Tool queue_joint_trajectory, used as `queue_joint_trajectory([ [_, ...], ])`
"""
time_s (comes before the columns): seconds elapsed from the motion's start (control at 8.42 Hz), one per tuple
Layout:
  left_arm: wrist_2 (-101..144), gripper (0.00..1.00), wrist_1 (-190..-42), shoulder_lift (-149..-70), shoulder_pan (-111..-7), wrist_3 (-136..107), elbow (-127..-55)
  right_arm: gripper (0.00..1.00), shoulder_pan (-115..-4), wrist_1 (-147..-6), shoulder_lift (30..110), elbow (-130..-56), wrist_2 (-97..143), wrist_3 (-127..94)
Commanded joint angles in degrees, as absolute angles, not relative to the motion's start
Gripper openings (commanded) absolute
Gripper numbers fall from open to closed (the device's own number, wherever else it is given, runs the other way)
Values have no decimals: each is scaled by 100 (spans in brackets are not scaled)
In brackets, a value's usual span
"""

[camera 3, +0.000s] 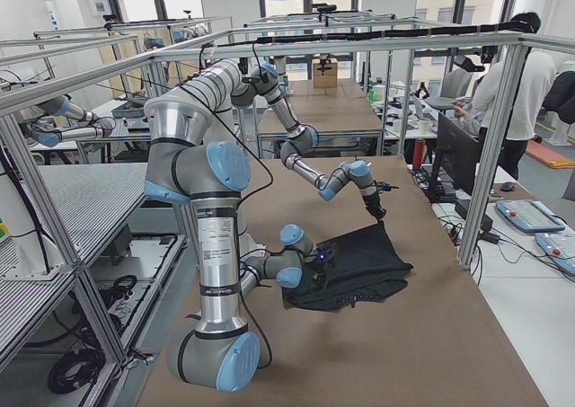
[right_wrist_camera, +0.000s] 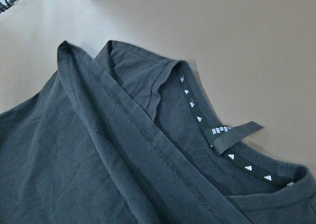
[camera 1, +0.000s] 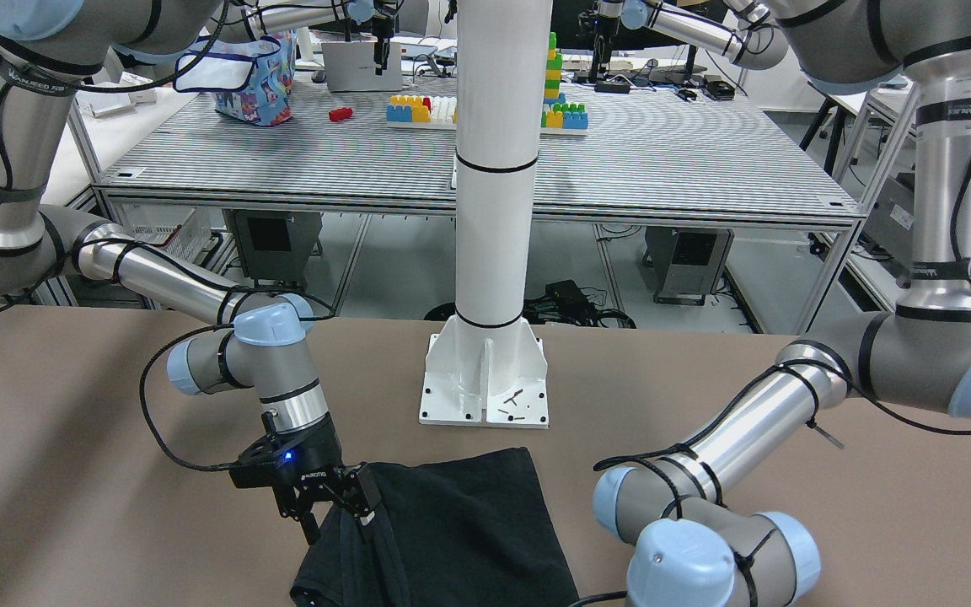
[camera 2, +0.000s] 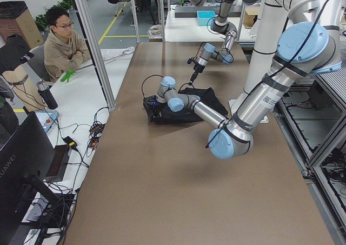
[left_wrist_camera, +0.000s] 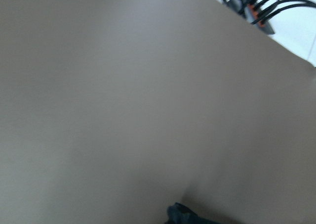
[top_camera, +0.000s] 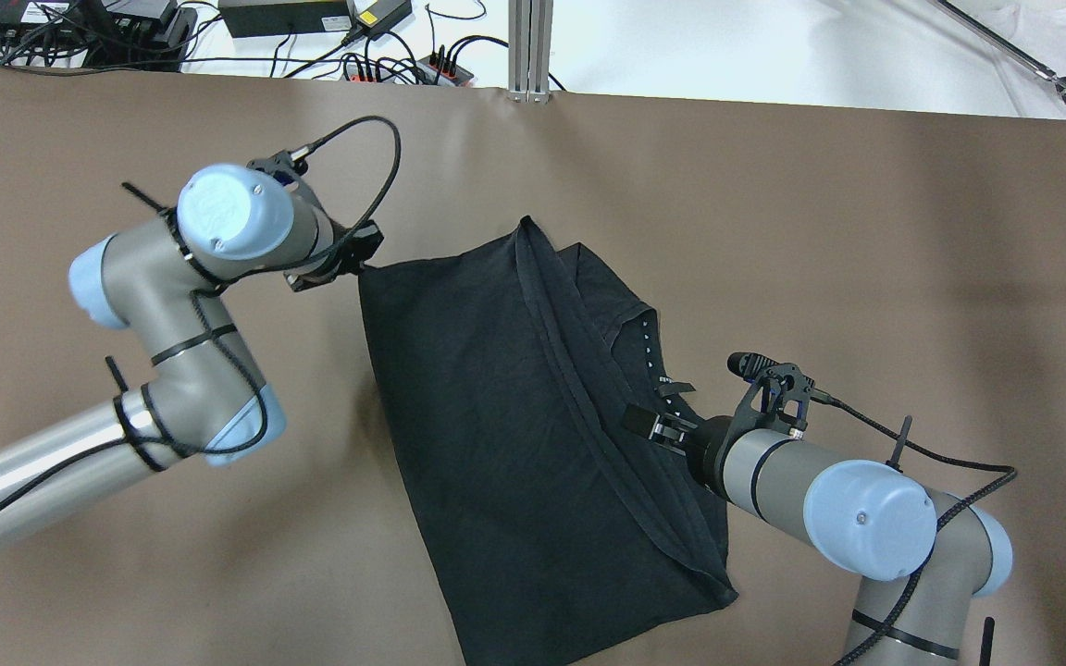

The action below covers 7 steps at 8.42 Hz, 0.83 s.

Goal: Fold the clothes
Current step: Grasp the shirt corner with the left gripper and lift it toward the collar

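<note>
The black cloth [top_camera: 496, 416] lies on the brown table, with one side folded over along a long ridge and the neck tape and label showing in the right wrist view [right_wrist_camera: 74, 150]. My left gripper [top_camera: 368, 266] is shut on its far left corner, which rises to the fingers in the exterior right view [camera 3: 382, 214]. A scrap of cloth [left_wrist_camera: 180, 215] shows at the bottom of the left wrist view. My right gripper [camera 1: 340, 518] points down at the folded ridge near the collar, fingers apart above the fabric. It also shows in the overhead view [top_camera: 637, 421].
The white post's base [camera 1: 485, 388] stands on the table just behind the cloth [camera 1: 469, 523]. Cables and power strips [top_camera: 385, 65] lie beyond the table's far edge. A colourful bag [camera 1: 254, 76] sits on another table. A person [camera 2: 62, 42] sits beside the table's far side.
</note>
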State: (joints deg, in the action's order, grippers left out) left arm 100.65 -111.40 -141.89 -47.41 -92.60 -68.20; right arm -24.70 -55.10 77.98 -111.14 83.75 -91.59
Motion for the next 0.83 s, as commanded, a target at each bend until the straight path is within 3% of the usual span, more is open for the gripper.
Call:
queue_joint_trajectory([
  [0.0, 10020, 0, -11861, -15686, -4843, -9132, -4804, 95, -2470, -5511, 7796, -11092, 8367, -9158],
  [0.71, 9932, 0, -12382, -16198, -4913, -9132, -3832, 95, -2417, -5599, 7691, -11005, 8341, -9185],
])
